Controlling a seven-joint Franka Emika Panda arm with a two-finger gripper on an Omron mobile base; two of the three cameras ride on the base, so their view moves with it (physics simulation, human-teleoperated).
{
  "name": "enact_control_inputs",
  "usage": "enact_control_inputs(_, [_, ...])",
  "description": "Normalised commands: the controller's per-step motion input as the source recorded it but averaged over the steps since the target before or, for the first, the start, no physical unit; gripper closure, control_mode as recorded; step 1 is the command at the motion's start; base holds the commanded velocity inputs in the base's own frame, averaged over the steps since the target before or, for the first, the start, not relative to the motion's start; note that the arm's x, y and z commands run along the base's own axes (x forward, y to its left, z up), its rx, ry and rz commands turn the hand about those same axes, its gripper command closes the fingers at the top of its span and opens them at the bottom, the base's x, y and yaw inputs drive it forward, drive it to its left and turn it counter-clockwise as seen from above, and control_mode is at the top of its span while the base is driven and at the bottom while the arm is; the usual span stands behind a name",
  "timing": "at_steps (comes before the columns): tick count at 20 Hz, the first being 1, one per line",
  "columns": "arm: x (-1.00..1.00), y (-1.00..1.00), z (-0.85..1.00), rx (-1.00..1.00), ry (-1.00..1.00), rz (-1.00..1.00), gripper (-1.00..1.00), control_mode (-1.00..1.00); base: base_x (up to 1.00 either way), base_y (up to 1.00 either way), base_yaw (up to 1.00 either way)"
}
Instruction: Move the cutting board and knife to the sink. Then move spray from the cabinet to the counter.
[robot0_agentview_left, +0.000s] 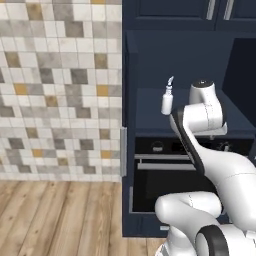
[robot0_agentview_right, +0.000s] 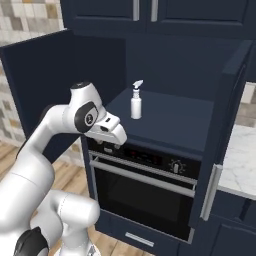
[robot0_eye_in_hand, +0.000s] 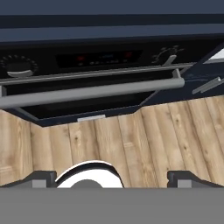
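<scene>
Tiled wall at nine o'clock; the spray (robot0_agentview_right: 136, 102) stands upright in the open shelf niche of the cabinet (robot0_agentview_right: 170, 120) above the oven (robot0_agentview_right: 145, 185) (no readable writing anywhere); marble counter (robot0_agentview_right: 240, 160) at three o'clock; the gripper (robot0_eye_in_hand: 112, 178), fingers spread wide, holds nothing

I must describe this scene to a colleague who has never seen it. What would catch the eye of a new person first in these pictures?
First, the small white spray standing upright and alone on the dark shelf niche of the navy cabinet, just above the built-in oven. Next, the big white robot arm bent in front of the oven, below the shelf. In the hand view, the gripper is open, pointing down at the wooden floor before the oven.
</scene>
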Motion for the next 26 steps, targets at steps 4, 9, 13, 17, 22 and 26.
enact_control_inputs(4, [0.00,0.00,0.00,0.00,0.00,0.00,-1.00,1.00,0.10,-0.05,-0.02])
enact_control_inputs(9, [0.00,0.00,0.00,0.00,0.00,0.00,-1.00,1.00,0.21,-0.26,-0.01])
enact_control_inputs(13, [0.00,0.00,0.00,0.00,0.00,0.00,-1.00,1.00,0.34,-0.13,0.00])
enact_control_inputs(17, [0.00,0.00,0.00,0.00,0.00,0.00,-1.00,1.00,0.41,-0.03,0.00])
enact_control_inputs(22, [0.00,0.00,0.00,0.00,0.00,0.00,-1.00,1.00,0.40,-0.09,0.00])
enact_control_inputs(26, [0.00,0.00,0.00,0.00,0.00,0.00,-1.00,1.00,0.25,-0.07,0.00])
